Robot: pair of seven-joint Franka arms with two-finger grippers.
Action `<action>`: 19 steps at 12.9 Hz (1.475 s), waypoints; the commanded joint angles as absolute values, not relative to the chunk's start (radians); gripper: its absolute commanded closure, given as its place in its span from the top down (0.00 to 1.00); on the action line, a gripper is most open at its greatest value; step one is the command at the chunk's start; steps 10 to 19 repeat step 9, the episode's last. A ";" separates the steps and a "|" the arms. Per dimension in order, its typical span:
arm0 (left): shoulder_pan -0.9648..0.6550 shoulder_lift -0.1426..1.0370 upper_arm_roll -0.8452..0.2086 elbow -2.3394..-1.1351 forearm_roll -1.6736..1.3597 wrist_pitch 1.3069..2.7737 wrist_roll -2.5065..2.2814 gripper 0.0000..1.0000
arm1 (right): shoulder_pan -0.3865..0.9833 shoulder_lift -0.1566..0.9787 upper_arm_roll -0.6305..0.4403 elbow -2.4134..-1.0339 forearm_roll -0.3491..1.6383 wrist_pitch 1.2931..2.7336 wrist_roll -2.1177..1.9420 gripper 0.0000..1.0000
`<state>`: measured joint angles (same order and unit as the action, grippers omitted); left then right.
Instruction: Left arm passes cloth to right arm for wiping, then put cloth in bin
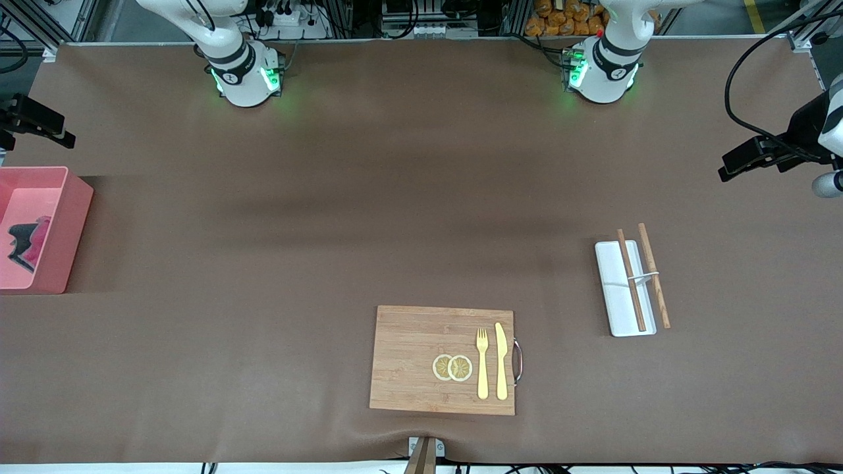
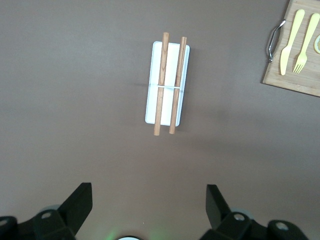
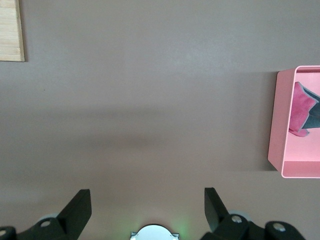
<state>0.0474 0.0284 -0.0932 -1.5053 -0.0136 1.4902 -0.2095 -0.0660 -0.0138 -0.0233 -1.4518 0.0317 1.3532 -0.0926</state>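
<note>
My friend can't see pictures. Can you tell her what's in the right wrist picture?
A pink bin sits on a brown table with a crimson and dark grey cloth lying inside it. The right end effector hangs open and empty over bare table, and a corner of a wooden cutting board shows at the picture's edge.

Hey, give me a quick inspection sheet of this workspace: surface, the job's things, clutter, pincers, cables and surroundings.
Surface: brown table, bare across the middle.
Job's things: cloth lies crumpled inside the pink bin at the right arm's end of the table.
Clutter: cutting board with two lemon slices, fork and knife; white tray with chopsticks toward the left arm's end.
Pincers: left pincer open, empty, over bare table; right pincer open, empty, over bare table.
Cables: black loop near the left arm's end.
Surroundings: metal frame and equipment past the arm bases.
</note>
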 commanded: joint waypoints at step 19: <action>0.045 -0.011 -0.103 -1.459 0.061 1.440 -0.141 1.00 | -0.058 -0.032 -0.038 -1.448 0.037 1.376 -0.098 1.00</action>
